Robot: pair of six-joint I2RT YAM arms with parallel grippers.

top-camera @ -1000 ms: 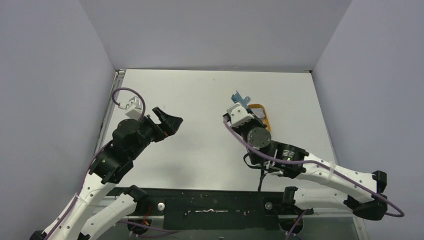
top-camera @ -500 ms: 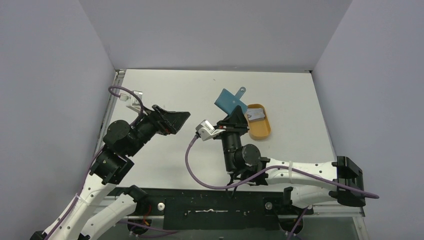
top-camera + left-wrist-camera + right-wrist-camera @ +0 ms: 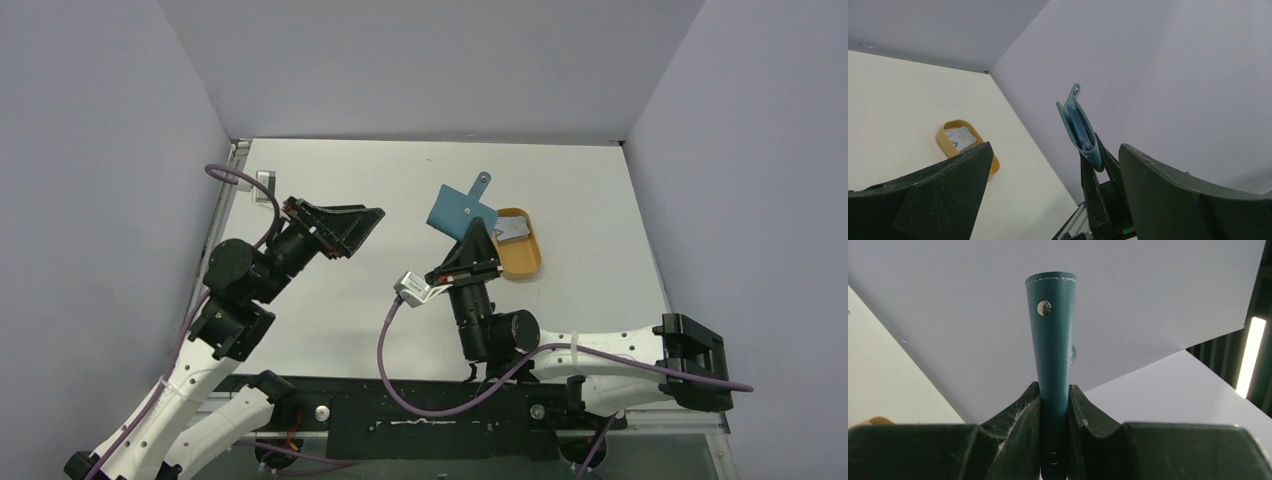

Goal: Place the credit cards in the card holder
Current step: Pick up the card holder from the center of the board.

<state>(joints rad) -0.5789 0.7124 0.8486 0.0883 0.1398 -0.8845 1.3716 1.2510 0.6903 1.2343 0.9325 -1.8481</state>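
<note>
Two claws up: I am hovering the left gripper (image 3: 360, 230), spread wide, left of the middle of the bench (image 3: 340, 170); the right gripper (image 3: 478, 235) is pinching the card holder (image 3: 460, 207) aloft mid-bench. Credit cards (image 3: 513, 231) are lying in the orange tray (image 3: 522, 266) toward the right edge.

"Can you read anything on the card holder (image 3: 1052, 355) from my right wrist view?"

"No. I see a teal cover with a plain metal snap (image 3: 1044, 308) and pale stitching, but no brand or lettering."

"And the cards (image 3: 513, 231) in the orange tray (image 3: 520, 260), to the right?"

"The top card has faint marks on its face, too small for me to make out. I can read nothing else."
</note>
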